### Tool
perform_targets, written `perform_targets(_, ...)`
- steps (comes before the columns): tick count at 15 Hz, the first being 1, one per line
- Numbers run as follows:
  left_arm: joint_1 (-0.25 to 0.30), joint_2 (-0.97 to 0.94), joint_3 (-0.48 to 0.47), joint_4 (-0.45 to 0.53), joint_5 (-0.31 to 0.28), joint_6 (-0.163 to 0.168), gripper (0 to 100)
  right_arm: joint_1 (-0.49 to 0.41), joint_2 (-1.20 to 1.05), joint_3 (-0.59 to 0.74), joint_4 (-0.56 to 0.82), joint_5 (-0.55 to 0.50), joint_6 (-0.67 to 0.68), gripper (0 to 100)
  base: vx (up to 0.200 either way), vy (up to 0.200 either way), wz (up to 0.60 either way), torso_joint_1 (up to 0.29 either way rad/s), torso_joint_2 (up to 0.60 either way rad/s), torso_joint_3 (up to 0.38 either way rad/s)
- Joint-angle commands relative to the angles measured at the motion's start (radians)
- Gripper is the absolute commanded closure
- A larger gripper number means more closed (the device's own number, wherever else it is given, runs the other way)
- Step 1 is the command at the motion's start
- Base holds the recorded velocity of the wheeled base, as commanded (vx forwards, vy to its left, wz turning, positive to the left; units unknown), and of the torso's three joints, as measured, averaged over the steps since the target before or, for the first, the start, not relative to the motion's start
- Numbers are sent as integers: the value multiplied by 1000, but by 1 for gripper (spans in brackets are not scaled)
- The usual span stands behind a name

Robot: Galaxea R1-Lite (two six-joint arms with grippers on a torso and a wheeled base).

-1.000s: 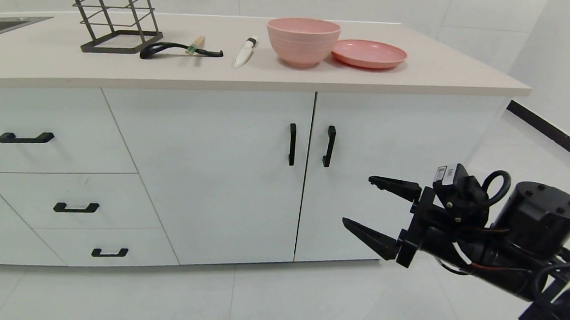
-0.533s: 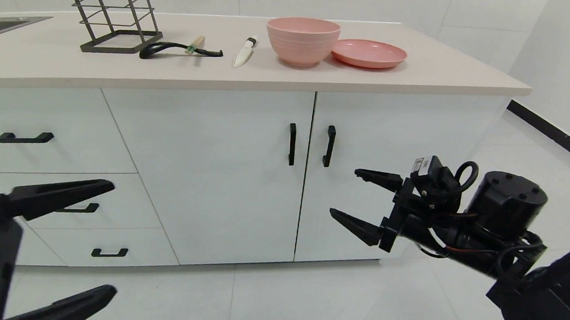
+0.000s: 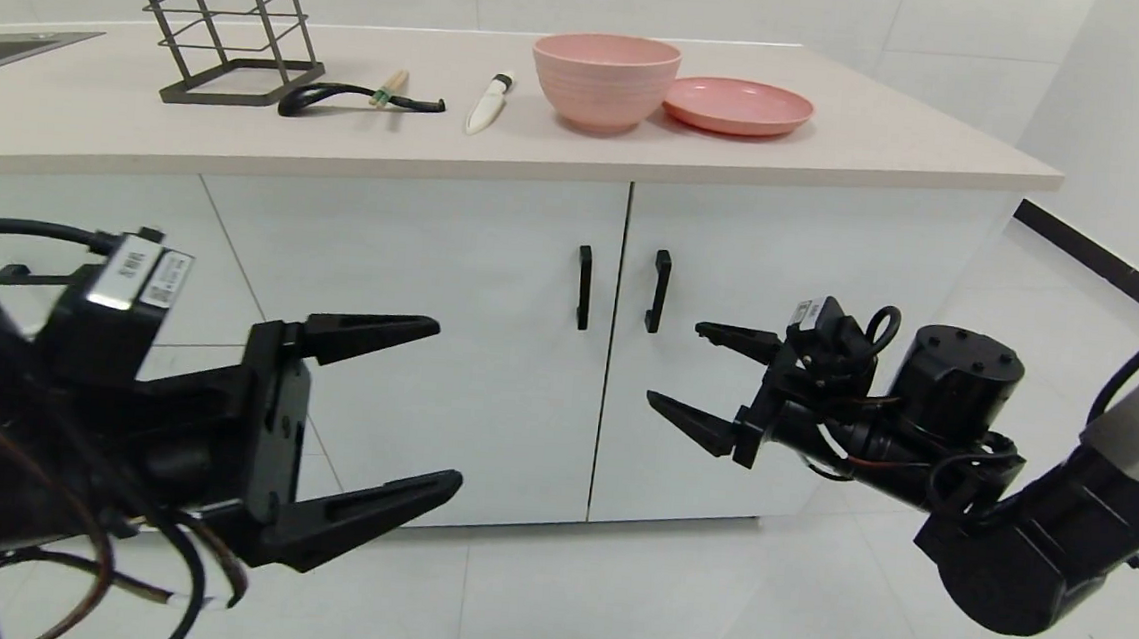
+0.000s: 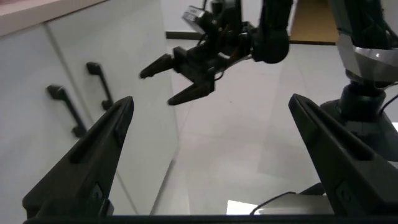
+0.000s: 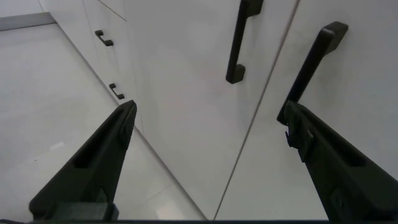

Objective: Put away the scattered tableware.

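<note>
The left gripper (image 3: 448,401) has swung up from the lower left corner and now fills the lower left of the head view, while the right gripper (image 3: 675,363) has slid up and leftward toward the cabinet doors. Both hang with their two fingers spread wide and nothing between them. The right one sits at mid-right, just below and right of the two vertical black door handles (image 3: 584,287), not touching either.

All the tableware lies along the top of the frame on the beige counter (image 3: 842,148). There is one pink bowl (image 3: 604,79) at top centre, with one pink plate (image 3: 738,106) just beside it on the right. To the bowl's left lies one white knife (image 3: 489,105), then one black ladle (image 3: 344,98) with one pale wooden utensil (image 3: 390,88) at its handle. One black wire rack (image 3: 225,20) stands upright in the upper left, just beside the ladle's scoop.
</note>
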Motion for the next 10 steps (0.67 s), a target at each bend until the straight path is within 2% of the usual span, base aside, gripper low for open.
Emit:
perform_targets(1, -94, 249, -63, -152, -49, -2, 0, -14, 43, -44, 0, 14, -1, 0, 0, 0, 0, 0, 0, 0)
perform_targets(3, -128, 360, -100, -216, -57, 1, 0, -35, 91, -107, -2, 29, -1, 0, 0, 0, 0, 0, 0, 0)
perform_targets(8, -162, 481, -217, -230, -60, 4, 0, -67, 164, -215, -8, 116, 0, 0, 0, 0, 0, 0, 0, 0)
perform_targets(10, -165, 506, -292, -227, -28, -1, 0, -78, 197, -254, -9, 118, 2, 0, 0, 0, 0, 0, 0, 0)
